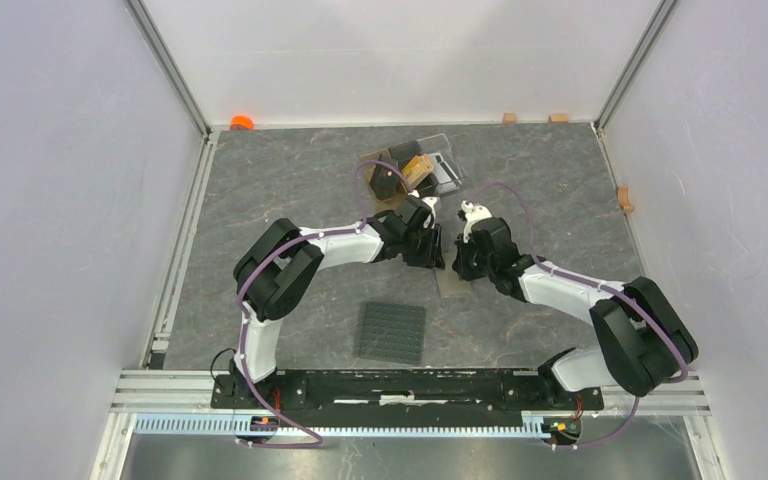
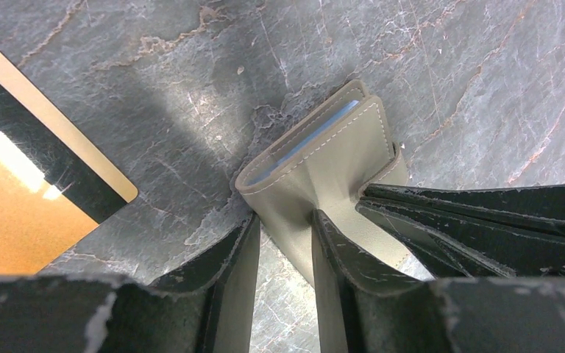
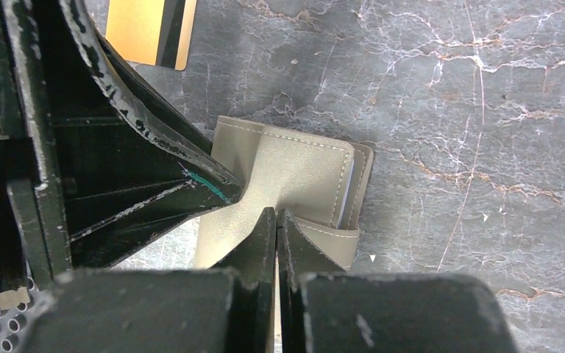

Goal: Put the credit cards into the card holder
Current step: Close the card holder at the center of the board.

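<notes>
Olive-grey card holder (image 2: 324, 147) lies folded on the grey marbled table (image 2: 154, 88), with a bluish pocket edge showing along its side. The left gripper (image 2: 285, 220) is down at one end of the holder, its fingers apart and its tips on either side of a strip of the cover. The right gripper (image 3: 276, 215) meets the holder beside it, its fingers pressed together on a puckered fold of the cover. A gold card (image 2: 22, 220) with a black stripe sits off to one side of the holder, not touching it.
</notes>
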Tool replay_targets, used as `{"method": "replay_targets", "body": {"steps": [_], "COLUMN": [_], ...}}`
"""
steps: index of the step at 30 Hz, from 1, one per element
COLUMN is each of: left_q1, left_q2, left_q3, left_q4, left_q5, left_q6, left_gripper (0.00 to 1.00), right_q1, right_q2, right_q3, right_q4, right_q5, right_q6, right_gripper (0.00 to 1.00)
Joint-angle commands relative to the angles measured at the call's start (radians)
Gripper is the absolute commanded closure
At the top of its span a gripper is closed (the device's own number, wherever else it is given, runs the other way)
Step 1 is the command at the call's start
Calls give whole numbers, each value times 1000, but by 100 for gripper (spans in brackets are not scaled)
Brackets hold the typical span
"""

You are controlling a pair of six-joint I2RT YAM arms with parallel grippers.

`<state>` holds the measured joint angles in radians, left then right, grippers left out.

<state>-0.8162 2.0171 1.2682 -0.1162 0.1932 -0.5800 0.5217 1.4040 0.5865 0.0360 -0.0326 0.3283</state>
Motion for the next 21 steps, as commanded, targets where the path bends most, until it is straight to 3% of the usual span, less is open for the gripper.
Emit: {"method": "replay_targets", "body": {"steps": [1, 21], "left_q1": [-6, 5], "left_q2": [72, 71], "left_q3": [-53, -58], "left_q4": [-70, -75], "left_q5": [-27, -29], "left_q6": [-12, -14], "left_gripper": [61, 62], "right_q1": [25, 105], "right_q2": [16, 12], "right_q3": [-73, -228], "right_q4": [-85, 2], "right_q5": [49, 163], "right_q6": [35, 157], "right_gripper": [100, 100]}}
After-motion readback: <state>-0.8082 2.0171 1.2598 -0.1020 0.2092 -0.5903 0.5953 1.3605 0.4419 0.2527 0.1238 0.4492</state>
